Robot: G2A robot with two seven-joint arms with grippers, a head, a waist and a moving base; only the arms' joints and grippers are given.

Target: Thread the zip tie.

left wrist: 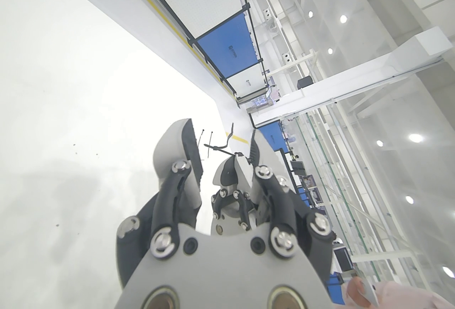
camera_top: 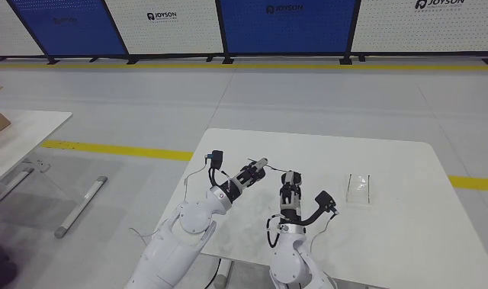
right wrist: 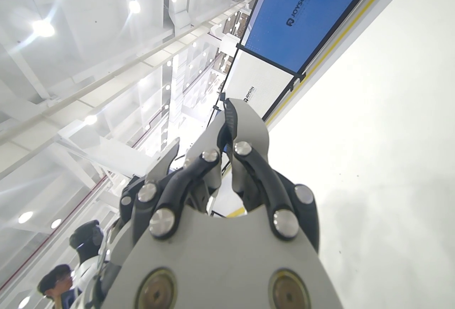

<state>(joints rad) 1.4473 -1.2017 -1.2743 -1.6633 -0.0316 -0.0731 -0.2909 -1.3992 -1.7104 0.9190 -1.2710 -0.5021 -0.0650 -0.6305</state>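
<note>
Left gripper point(left wrist: 221, 133) fingers partly open, just beside black zip tie point(left wrist: 215, 147). Right gripper point(right wrist: 227, 108) pinches zip tie tight, lower middle of top view. Logo boards point(camera_top: 162, 16) along top edge.

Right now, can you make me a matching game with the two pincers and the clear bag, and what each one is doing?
Things:
1. left pincer
2. right pincer
3. clear bag

States:
A. lies on the table
B. shut on the zip tie
C. open

Pairs: 1-C, 2-B, 3-A
</note>
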